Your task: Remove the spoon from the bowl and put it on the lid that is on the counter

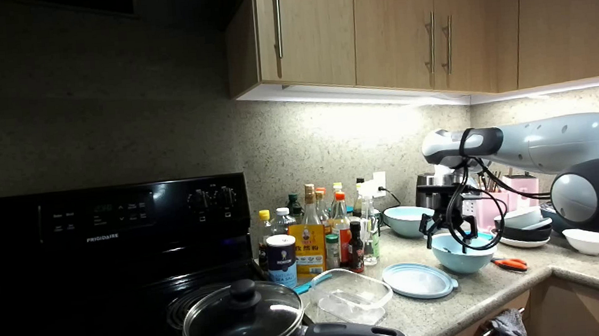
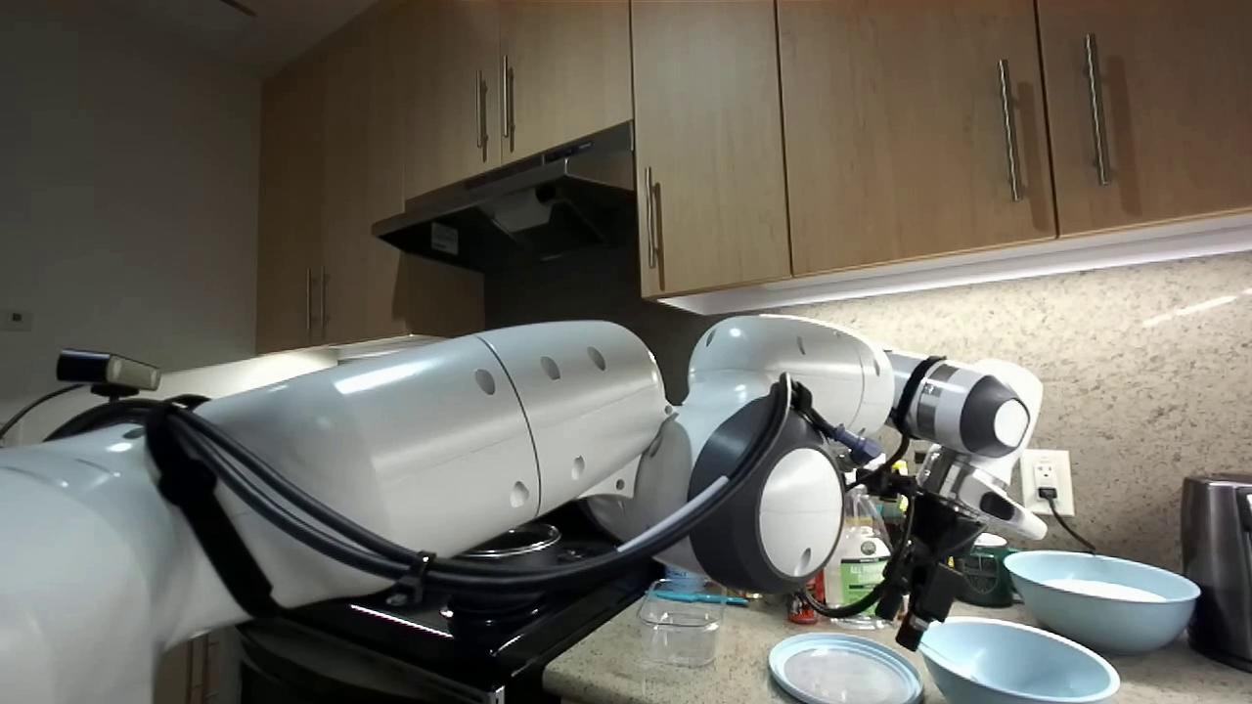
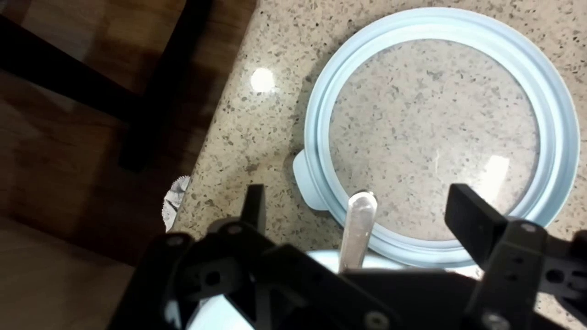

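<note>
The pale blue-green bowl point(image 1: 461, 258) stands on the counter under my gripper; it also shows in an exterior view point(image 2: 1027, 675). The metal spoon point(image 3: 357, 229) rises from the bowl with its handle end up in the wrist view; its lower part is hidden behind the gripper body. The round lid point(image 1: 419, 281), light blue rim with clear centre, lies flat beside the bowl and fills the upper right of the wrist view point(image 3: 316, 133). My gripper point(image 3: 357, 201) is open, its fingers apart on either side of the spoon handle. The gripper is above the bowl's rim in an exterior view point(image 2: 900, 626).
A second pale blue bowl point(image 1: 409, 221) stands behind, near the kettle point(image 2: 1218, 567). A clear container point(image 1: 351, 292) and several bottles point(image 1: 312, 226) are beyond the lid. Orange-handled scissors point(image 1: 511, 264) lie beside the bowl. A lidded pot point(image 1: 245, 322) is on the stove.
</note>
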Controlling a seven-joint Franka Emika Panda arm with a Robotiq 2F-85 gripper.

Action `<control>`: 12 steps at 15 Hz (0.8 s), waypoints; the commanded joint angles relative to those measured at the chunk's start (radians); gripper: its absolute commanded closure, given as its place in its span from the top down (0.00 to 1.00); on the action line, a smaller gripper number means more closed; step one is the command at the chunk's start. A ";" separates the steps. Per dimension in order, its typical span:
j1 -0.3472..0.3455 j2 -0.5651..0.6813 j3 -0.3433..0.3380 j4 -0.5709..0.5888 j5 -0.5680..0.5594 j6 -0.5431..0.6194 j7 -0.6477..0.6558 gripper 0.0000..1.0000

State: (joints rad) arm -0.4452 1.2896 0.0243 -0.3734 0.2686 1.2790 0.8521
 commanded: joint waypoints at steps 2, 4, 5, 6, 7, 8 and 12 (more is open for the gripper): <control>-0.005 0.012 0.018 0.001 0.010 0.020 -0.014 0.67; -0.010 0.016 0.022 0.000 0.014 0.028 -0.013 0.53; -0.015 0.018 0.025 0.001 0.017 0.035 -0.011 0.45; -0.018 0.019 0.026 0.002 0.017 0.042 -0.014 0.40; -0.022 0.020 0.025 0.003 0.017 0.051 -0.010 0.34; -0.025 0.019 0.025 0.003 0.017 0.057 -0.010 0.26; -0.021 -0.001 0.013 -0.029 -0.001 0.055 -0.004 0.36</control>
State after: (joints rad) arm -0.4657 1.3072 0.0368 -0.3699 0.2686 1.3211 0.8521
